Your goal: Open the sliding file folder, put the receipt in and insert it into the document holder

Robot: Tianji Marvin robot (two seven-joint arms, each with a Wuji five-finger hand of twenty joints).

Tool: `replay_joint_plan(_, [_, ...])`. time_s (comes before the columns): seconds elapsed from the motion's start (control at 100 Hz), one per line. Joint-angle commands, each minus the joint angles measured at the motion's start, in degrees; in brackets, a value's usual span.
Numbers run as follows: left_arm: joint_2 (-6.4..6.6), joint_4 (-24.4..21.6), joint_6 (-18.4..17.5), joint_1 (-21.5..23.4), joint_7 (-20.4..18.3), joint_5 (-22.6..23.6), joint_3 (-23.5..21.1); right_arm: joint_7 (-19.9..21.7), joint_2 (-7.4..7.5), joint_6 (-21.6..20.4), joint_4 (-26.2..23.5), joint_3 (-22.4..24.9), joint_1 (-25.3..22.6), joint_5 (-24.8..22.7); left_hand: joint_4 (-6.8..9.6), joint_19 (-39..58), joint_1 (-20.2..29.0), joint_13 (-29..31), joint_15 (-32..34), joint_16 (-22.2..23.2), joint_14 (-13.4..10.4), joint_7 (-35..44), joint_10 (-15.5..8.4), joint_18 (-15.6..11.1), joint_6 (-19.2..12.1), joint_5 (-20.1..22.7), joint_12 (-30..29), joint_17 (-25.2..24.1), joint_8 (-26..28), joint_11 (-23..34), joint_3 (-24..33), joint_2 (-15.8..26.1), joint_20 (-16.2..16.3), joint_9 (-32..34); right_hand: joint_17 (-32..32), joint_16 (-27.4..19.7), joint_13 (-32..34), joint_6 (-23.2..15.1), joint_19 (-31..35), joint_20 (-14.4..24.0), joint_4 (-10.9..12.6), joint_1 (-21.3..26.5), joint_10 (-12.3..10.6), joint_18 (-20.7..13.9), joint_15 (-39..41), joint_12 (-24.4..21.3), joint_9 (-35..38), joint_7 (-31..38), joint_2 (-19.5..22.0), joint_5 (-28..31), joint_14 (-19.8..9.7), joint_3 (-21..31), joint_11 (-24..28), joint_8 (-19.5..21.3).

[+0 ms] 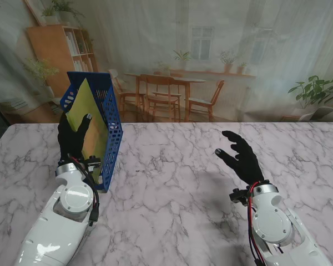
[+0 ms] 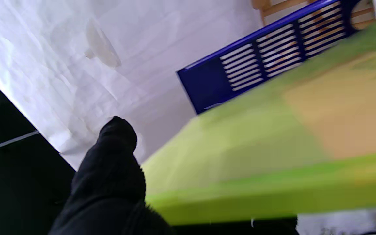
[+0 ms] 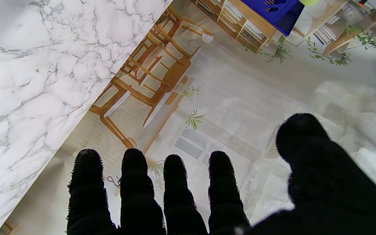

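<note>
Bright even light, left-wrist blur

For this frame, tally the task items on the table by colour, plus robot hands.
Blue document holder: 1
Yellow-green file folder: 1
Black-gloved robot hands, left robot hand and right robot hand: 2
Total: 4

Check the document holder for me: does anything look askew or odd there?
Yes. The blue document holder is standing upright on the marble table, but the green file folder pokes out of it at a slant. The left hand is against the folder; the right hand hovers open.
</note>
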Motion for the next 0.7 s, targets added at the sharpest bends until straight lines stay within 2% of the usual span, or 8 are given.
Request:
replay_joint_plan(0.0, [1.58,-3.9,0.3,-0.6,-2.4,0.2,-1.0,0.1,-0.06,0.2,0.2,-0.1,-0.1,0.0,0.63,-0.7,0.1,-0.9,-1.4,-0.1,-1.7,-1.0,-2.0,-2.7,-1.4,0.1,-0.6,-0.7,-0.1,0.6,-1.1,1.0,-0.5,-0.6,0.0,1.0,0.4,-0.1,-0.3,1.0,1.5,0.4,-0.2,-2.3,2.0,0.4,-1.8,0.0,1.9,-1.5,-2.0,-1.6,1.0,-0.2])
replay_joint_plan(0.29, [4.85,-15.9,2.5,-1.3,-14.5,1.8,-6.2,0.3,-0.03,0.4,0.4,-0.3,0.2,0.1,0.74,-0.1,1.1,0.1,-1.2,0.3,-1.9,-0.8,-1.9,-3.3,-1.0,1.5,-0.5,-0.1,0.5,0.8,-1.0,1.7,-0.2,0.5,0.0,1.0,0.4,-0.1,-0.4,1.0,1.5,0.5,-0.2,-2.3,2.0,0.4,-1.7,0.0,1.8,-1.3,-2.0,-1.7,1.0,-0.1])
replay_joint_plan(0.54, [6.25,-22.9,5.8,-2.5,-21.5,-0.1,-7.8,0.4,-0.02,0.6,0.6,-0.5,0.5,0.1,0.75,-0.1,1.4,0.5,-1.3,0.3,-1.8,-0.7,-1.9,-3.0,-0.9,2.7,-0.5,0.0,0.9,1.0,-1.2,2.5,-0.1,2.1,0.0,1.0,0.4,-0.1,-0.4,1.1,1.5,0.5,-0.2,-2.3,2.0,0.4,-1.7,0.0,1.9,-1.2,-2.0,-1.7,1.0,-0.1])
replay_joint_plan(0.59, [6.46,-24.1,6.8,-2.6,-22.6,-0.3,-7.6,0.4,-0.03,0.6,0.6,-0.6,0.5,0.1,0.71,-0.1,1.5,0.7,-1.3,0.4,-1.6,-0.2,-2.1,-2.8,-1.1,4.1,-0.2,0.0,1.1,1.6,-1.1,3.1,-0.1,3.8,0.0,1.0,0.4,-0.1,-0.4,1.1,1.5,0.5,-0.2,-2.3,2.0,0.4,-1.6,0.0,1.9,-1.2,-2.0,-1.7,1.0,-0.1])
replay_joint_plan(0.69, [7.00,-26.6,8.0,-2.2,-25.6,-1.3,-6.8,0.4,-0.04,0.7,0.7,-0.7,0.7,0.1,0.35,0.2,2.0,2.3,-1.1,0.8,-1.3,2.9,-3.0,-1.4,-3.1,10.0,0.9,0.1,3.1,3.6,-1.6,4.9,0.1,11.7,0.0,0.9,0.4,-0.1,-0.4,1.1,1.5,0.5,-0.3,-2.3,2.0,0.4,-1.5,0.0,1.9,-1.0,-2.1,-1.7,1.0,-0.1])
